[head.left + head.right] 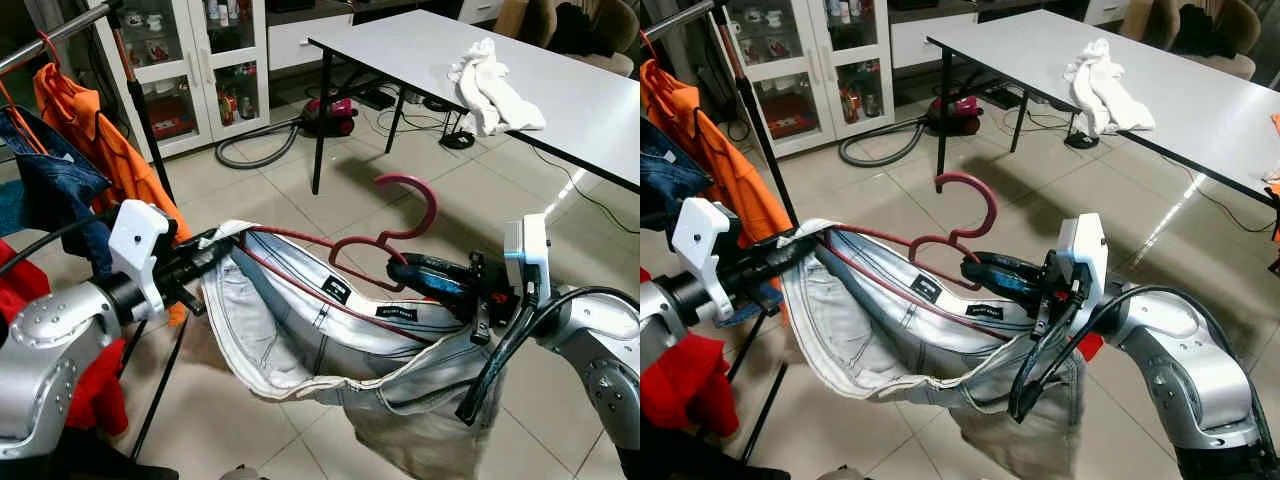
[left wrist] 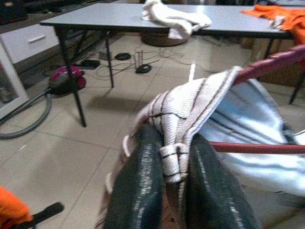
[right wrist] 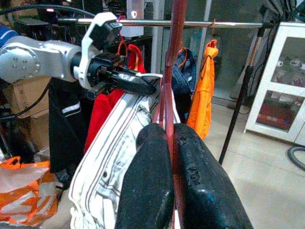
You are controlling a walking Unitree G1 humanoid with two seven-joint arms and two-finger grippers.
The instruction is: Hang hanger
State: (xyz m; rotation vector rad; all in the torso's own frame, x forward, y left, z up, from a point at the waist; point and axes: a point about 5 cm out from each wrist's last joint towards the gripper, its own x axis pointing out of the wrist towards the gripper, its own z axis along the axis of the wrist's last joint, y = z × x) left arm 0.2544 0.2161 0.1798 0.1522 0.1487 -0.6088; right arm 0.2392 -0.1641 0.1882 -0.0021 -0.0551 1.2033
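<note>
While both end effectors pinch, hanger (image 1: 400, 225) midair, tiled floor (image 1: 470, 200) around.

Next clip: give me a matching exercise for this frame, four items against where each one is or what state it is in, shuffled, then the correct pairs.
Items:
1. red hanger
2. light denim garment
3. white cloth
4. orange shirt

Places or states:
A. lying on the grey table
B. hanging on the clothes rail
C. pinched near its neck by the right gripper
D. waistband edge clamped by the left gripper

Pairs: 1-C, 2-D, 3-A, 4-B
</note>
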